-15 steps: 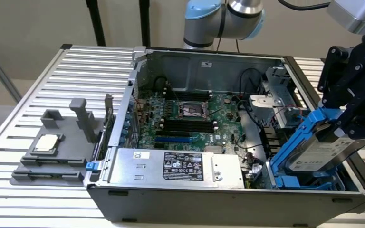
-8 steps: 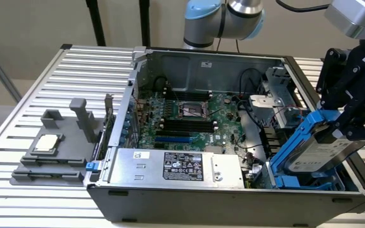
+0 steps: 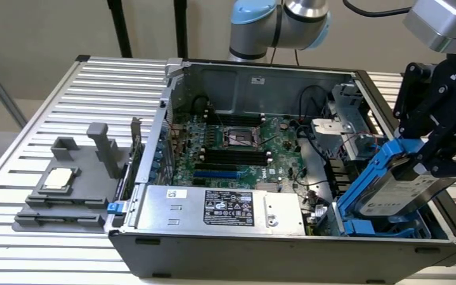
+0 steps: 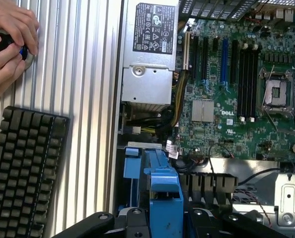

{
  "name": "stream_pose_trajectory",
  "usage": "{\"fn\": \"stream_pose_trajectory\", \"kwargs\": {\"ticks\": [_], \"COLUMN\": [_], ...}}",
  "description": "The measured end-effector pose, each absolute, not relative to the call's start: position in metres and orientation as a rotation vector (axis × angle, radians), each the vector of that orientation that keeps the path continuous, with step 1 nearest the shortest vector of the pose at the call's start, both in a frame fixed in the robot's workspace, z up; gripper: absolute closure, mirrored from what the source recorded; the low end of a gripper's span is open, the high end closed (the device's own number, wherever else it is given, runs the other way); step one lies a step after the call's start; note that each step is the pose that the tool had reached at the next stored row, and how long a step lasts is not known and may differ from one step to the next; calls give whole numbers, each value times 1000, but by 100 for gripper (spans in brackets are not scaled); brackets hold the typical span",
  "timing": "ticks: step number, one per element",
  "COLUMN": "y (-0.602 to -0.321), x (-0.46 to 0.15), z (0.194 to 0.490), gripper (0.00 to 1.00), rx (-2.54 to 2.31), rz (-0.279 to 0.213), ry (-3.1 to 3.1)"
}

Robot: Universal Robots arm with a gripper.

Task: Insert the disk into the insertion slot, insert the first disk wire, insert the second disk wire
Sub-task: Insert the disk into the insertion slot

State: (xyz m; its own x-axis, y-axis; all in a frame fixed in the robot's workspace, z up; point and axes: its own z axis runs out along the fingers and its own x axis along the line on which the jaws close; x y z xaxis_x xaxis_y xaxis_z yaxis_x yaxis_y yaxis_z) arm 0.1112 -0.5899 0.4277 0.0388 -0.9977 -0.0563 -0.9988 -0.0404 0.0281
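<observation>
On the exterior view's right, gripper (image 3: pixel 427 165): black, clamped on the upper end of the disk (image 3: pixel 393 191). White lettering on it reads "ROBOTI", and the rest runs off the edge.
Disk, exterior view: steeply tilted in its blue carrier. Its lower end is down at the insertion slot (image 3: pixel 374 228) in the near right corner of the case (image 3: pixel 291 255). Can't tell how far in it sits.
Power supply (image 3: pixel 228 208), exterior view: silver box with a black label, print way too tiny to read.
Exterior view's left: grey fixture (image 3: pixel 62 205) with a chip (image 3: pixel 59 178) on it, sitting on the slatted surface (image 3: pixel 46 101).
Wrist view, motherboard (image 4: pixel 227 99): green board with "DELL" printed in white, CPU socket (image 4: pixel 276 91) nearby.
Wrist view, disk: blue carrier sits between the gripper's black links, close to the case wall.
Wrist view, surface: black keyboard (image 4: pixel 23 168), plus a person's hands (image 4: pixel 8 39) around some small dark thing.
</observation>
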Motion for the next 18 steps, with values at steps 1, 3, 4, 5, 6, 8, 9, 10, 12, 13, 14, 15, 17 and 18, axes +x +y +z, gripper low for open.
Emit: {"fn": "stream_pose_trajectory", "kwargs": {"ticks": [1, 3, 4, 5, 6, 8, 9, 10, 12, 13, 14, 15, 17, 18], "y": [-590, -590, -590, -590, -590, -590, -590, -590, -590, -590, -590, -590, -590, -590], "x": [111, 111, 111, 111, 111, 111, 111, 111, 111, 112, 112, 112, 112, 112], "z": [427, 427, 426, 426, 426, 426, 426, 426, 425, 425, 425, 425, 425, 425], "gripper": [68, 66, 66, 66, 60, 60, 60, 60, 60, 60, 60, 60, 60, 60], "rx": [-2251, -2253, -2255, -2256, -2257, -2258, -2259, -2259, -2259, -2260, -2259, -2259, -2257, -2256], "rz": [94, 95, 95, 95, 95, 96, 96, 96, 97, 98, 98, 98, 98, 98], "ry": [2161, 2159, 2158, 2156, 2155, 2153, 2152, 2152, 2151, 2152, 2153, 2153, 2155, 2156]}}
